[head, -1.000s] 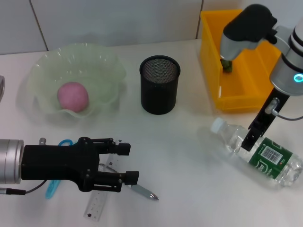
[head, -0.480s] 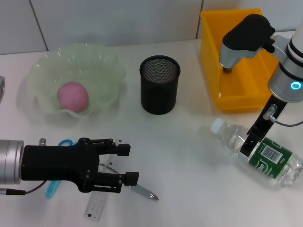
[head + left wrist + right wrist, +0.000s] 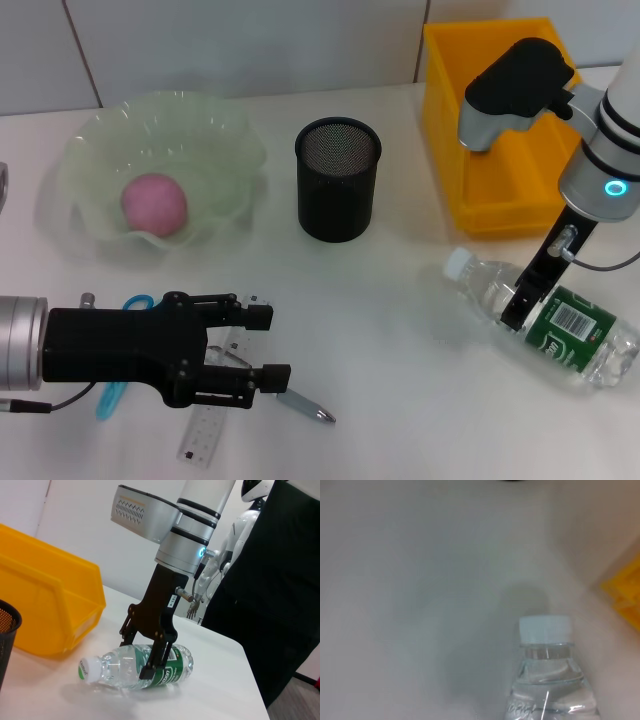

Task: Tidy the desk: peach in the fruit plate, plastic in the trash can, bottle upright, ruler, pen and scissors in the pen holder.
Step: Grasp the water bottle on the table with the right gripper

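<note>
Hidden: my left gripper [image 3: 262, 347] covers part of the ruler [image 3: 204, 434].
Right gripper [image 3: 146, 655]: fingers spread astride the lying bottle [image 3: 545, 322], beside the yellow bin [image 3: 500, 120].
Left fingers: released.

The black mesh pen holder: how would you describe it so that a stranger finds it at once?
Start at the white table and look to its far middle. Between the pale green wavy fruit plate and the yellow plastic bin stands the black mesh pen holder, upright, apart from both. It is the only dark, round, see-through metal cup there.
</note>
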